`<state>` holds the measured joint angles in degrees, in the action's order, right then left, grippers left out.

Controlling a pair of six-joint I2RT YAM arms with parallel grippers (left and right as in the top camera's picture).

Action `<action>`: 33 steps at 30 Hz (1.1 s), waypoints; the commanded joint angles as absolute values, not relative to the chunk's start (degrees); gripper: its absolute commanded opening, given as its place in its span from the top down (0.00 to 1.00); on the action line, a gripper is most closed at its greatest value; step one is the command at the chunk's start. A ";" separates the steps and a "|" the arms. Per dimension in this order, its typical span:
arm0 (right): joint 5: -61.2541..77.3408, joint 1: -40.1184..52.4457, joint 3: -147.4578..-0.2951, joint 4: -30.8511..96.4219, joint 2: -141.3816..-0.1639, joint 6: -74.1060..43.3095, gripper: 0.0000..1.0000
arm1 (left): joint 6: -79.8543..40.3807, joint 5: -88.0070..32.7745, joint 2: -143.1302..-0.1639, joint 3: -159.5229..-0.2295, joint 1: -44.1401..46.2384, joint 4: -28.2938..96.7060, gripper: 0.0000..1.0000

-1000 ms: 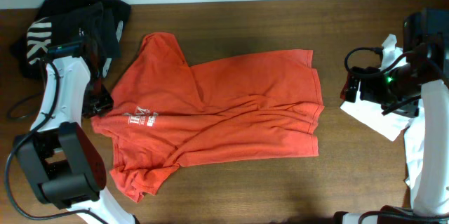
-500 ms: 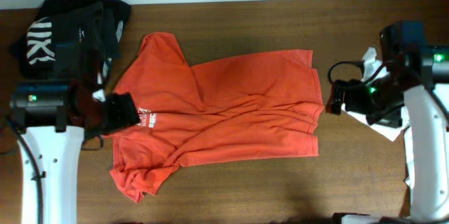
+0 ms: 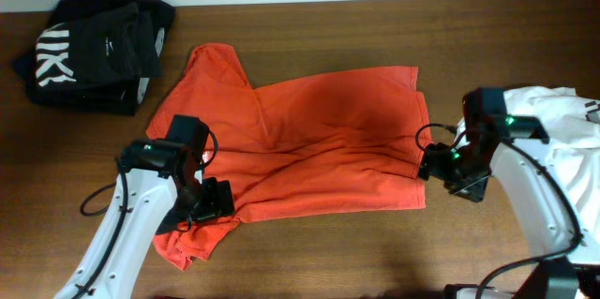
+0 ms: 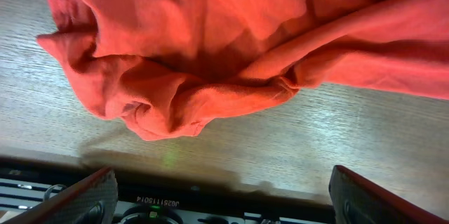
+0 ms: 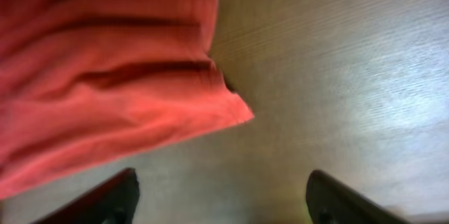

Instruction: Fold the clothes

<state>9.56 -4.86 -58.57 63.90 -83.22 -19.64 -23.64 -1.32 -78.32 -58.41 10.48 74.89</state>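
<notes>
Wooden table (image 3: 309, 252); orange shirt (image 3: 319, 140); black garment (image 3: 94, 51)

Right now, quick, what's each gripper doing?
Left gripper: jaws open, holding nothing.
Right gripper: jaws open, holding nothing.

Crumpled orange shirt (image 4: 231, 41), sleeve folds bunched, fills upper frame, lying on wooden table (image 4: 316, 147). Left gripper (image 4: 224, 190) fingers (image 4: 84, 197) at lower corners, spread wide, clear of cloth.
</notes>
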 commanded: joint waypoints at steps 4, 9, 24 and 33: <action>10.94 -4.51 -48.53 53.04 -84.86 -25.82 0.38 | -24.43 -2.17 -77.97 -57.71 10.61 72.51 0.01; 10.31 -4.49 -48.16 50.85 -89.95 -26.09 0.39 | -24.40 -2.17 -77.97 -57.71 10.61 72.01 0.01; -2.15 -3.86 -54.43 58.81 -96.90 -30.74 0.96 | -24.38 -2.17 -77.97 -57.71 10.61 71.35 0.01; -1.61 -27.94 -76.20 75.85 -96.79 -25.28 0.96 | -24.36 -8.67 -77.97 -56.58 11.16 72.25 0.01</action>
